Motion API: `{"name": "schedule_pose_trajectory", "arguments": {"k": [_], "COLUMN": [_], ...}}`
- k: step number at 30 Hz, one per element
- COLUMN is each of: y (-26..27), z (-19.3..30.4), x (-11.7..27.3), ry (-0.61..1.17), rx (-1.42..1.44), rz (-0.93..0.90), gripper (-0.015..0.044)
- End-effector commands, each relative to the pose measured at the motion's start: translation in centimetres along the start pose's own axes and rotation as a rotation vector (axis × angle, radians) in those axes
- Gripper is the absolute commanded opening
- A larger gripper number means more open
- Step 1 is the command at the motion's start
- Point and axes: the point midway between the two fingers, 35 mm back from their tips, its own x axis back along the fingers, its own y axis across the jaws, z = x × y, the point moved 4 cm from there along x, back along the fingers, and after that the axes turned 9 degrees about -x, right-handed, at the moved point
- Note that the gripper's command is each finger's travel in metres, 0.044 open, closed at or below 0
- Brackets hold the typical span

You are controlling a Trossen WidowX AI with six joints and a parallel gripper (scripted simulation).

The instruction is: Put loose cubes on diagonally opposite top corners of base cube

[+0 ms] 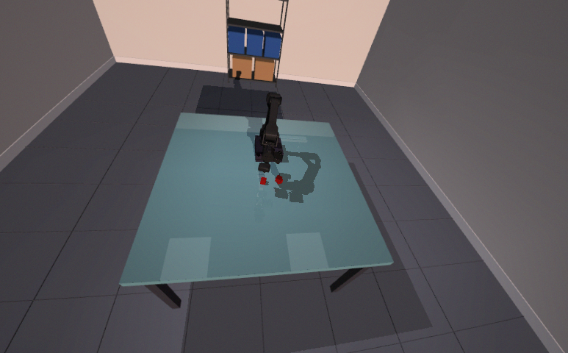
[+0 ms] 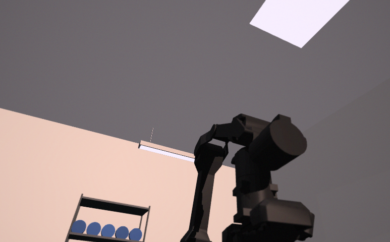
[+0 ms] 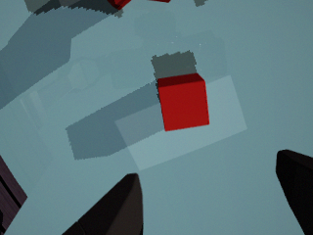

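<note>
A loose red cube (image 1: 263, 180) (image 3: 186, 105) stands level on the table, left of the other red shape in the top view. That other red shape (image 1: 278, 179) has an uneven outline; it is too small to tell how its cubes sit. Only red slivers (image 3: 118, 3) show at the wrist view's top edge. My gripper (image 3: 210, 173) is open and empty, its fingers wide apart at the bottom of the wrist view. The loose cube is ahead of the fingers, not between them. The fingertips cannot be made out in the top view. The exterior view shows no cubes.
The glass table (image 1: 217, 218) bears the arm's dark base (image 1: 258, 151), just behind the cubes. The arm's shadow falls right of the cubes, and pale reflections cross the tabletop. A shelf (image 1: 253, 55) (image 2: 115, 205) stands by the far wall, beyond the table.
</note>
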Motion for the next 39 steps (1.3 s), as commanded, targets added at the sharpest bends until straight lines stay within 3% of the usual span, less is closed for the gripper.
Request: {"name": "schedule_pose_trajectory", "arguments": {"k": [1,7,39], "y": [-0.1,0.0,0.0], "z": [0.1,0.2,0.2], "x": [-0.6,-6.0,-10.7], "ry": [0.005,0.005,0.005], "rx": [0.017,0.017,0.017], "rz": [0.0,0.0,0.0], "gripper": [0.0265,0.0265,0.0265]}}
